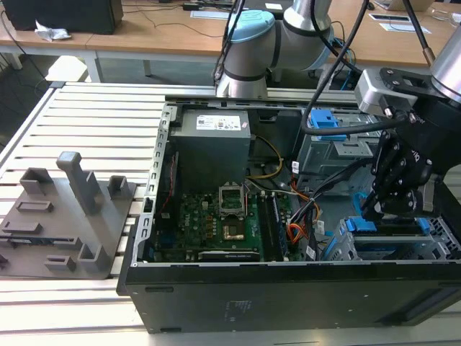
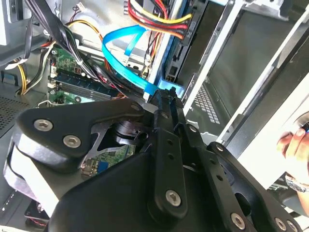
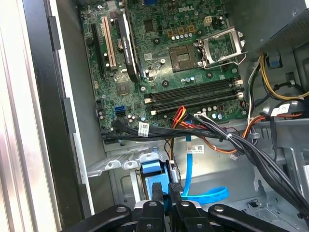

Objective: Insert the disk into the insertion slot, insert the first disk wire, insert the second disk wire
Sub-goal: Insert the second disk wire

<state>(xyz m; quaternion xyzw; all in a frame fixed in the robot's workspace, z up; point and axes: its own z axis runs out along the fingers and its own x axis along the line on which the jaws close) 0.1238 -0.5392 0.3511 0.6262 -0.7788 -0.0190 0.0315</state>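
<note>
We see the open computer case [image 1: 288,288] lying on the slatted table [image 1: 86,115], with the arm's black gripper [image 1: 380,209] down inside it at about 4 o'clock in the exterior view; the motherboard [image 1: 216,223] sits near 6 o'clock and the grey power supply [image 1: 212,144] near 12 o'clock of the case interior.

In the first wrist view the gripper [image 3: 166,193] has its fingers [image 3: 156,191] drawn close together on a thin blue connector end; we take this as the end of the second disk wire [image 3: 205,195], whose light-blue flat cable curves away in a loop just beside the fingertips; the second wrist view shows the same cable [image 2: 120,58] running down to the fingertips [image 2: 166,96].

The disk [image 1: 382,227] sits in the insertion slot [image 1: 439,249], its blue carrier edge visible directly under the gripper in the exterior view; the perforated slot wall also shows in the second wrist view [image 2: 205,104].

We cannot pick out the first disk wire with confidence among the bundle of black cables [image 3: 251,150] and orange wires [image 3: 212,145].

A grey fixture block [image 1: 68,216] rests on the table at 9 o'clock, well apart from the case; a person's hand [image 2: 295,142] shows at 3 o'clock in the second wrist view.
</note>
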